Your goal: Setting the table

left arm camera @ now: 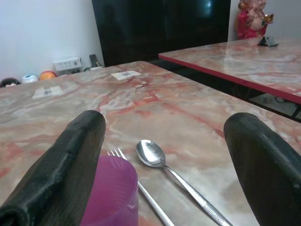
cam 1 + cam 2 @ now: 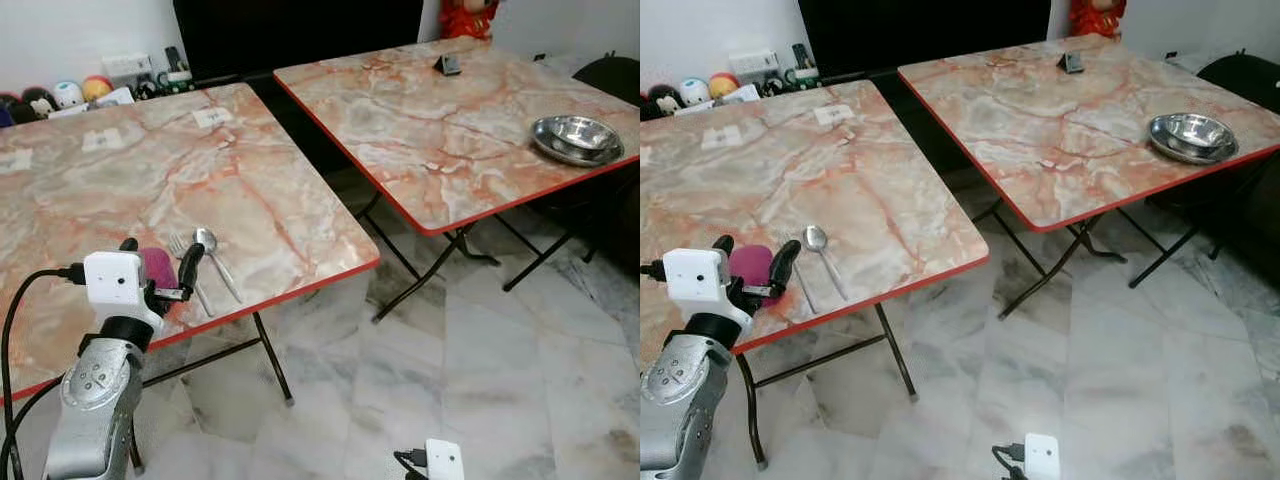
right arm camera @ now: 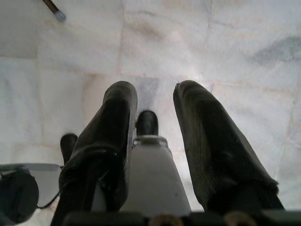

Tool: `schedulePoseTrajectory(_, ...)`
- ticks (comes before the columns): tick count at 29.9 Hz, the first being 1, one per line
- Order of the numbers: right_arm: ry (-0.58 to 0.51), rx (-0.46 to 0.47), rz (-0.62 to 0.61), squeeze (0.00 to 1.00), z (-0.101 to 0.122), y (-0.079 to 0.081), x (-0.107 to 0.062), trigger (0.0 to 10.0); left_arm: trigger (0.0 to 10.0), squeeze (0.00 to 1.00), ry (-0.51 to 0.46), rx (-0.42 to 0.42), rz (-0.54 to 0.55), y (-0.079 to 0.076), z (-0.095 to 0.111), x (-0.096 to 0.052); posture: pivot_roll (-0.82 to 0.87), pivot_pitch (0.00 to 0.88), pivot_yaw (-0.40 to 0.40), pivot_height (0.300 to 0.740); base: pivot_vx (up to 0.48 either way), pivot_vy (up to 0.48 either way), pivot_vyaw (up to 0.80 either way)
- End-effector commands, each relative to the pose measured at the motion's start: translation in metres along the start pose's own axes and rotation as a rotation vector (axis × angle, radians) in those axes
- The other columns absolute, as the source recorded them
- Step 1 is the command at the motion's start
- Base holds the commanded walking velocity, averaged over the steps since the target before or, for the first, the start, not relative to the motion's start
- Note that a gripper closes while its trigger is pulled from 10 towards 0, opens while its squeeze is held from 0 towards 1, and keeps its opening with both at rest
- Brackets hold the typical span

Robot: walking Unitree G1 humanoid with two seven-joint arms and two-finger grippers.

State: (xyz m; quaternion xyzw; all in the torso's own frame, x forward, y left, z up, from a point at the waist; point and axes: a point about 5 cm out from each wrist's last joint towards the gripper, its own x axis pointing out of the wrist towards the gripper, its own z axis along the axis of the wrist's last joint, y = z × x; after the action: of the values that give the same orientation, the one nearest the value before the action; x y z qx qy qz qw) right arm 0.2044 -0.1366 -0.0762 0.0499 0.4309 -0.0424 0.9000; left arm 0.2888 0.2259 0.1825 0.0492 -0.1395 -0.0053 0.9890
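While your left gripper (image 2: 158, 262) hovers over the near edge of the left table (image 2: 120, 190), its two black fingers stand apart with the purple cup (image 1: 109, 193) between them; whether either finger (image 1: 61, 174) presses the cup wall you cannot tell.

Item, fork (image 2: 188, 268): lies flat just beside the cup at its 3 o'clock, tines toward 12.
Item, spoon (image 2: 215, 260): flat, just beside the fork on its 3 o'clock side, bowl toward 12, handle toward the red table edge.
Item, paper slips (image 2: 212, 117): further across the same table, toward 12 o'clock.
Item, small toys and a socket block (image 2: 70, 93): at about table height by the wall, 11 o'clock.
Item, right table (image 2: 450, 120): at 2 o'clock, apart from the left one with a gap between; it carries a steel bowl (image 2: 576, 138) near its right edge and a small dark object (image 2: 447, 64) at the far side.
Item, red figure (image 1: 253, 19): behind the right table.

Your right gripper (image 3: 155, 117) hangs low over the marble floor (image 2: 480, 370), fingers slightly parted, holding nothing.
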Motion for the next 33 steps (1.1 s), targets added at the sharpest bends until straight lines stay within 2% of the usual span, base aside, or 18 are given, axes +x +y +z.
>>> schedulePoseTrajectory(1, 0.019, 0.009, 0.005, 0.00, -0.003, 0.002, 0.000, 10.0, 10.0, 0.00, -0.005, 0.012, 0.007, 0.001, -0.001, -0.002, 0.13, 0.014, 0.020, 0.740, 0.000, 0.000, 0.00)
schedulePoseTrajectory(14, 0.011, 0.002, 0.001, 0.00, 0.000, -0.001, 0.000, 10.0, 10.0, 0.00, 0.043, 0.011, -0.017, -0.004, -0.015, -0.017, 0.14, 0.016, 0.008, 0.740, 0.000, 0.000, 0.00)
schedulePoseTrajectory(33, 0.025, -0.009, 0.002, 0.00, -0.006, -0.002, -0.001, 10.0, 10.0, 0.00, 0.030, -0.017, -0.026, -0.011, -0.009, -0.021, 0.13, 0.078, 0.012, 0.740, 0.000, 0.025, 0.00)
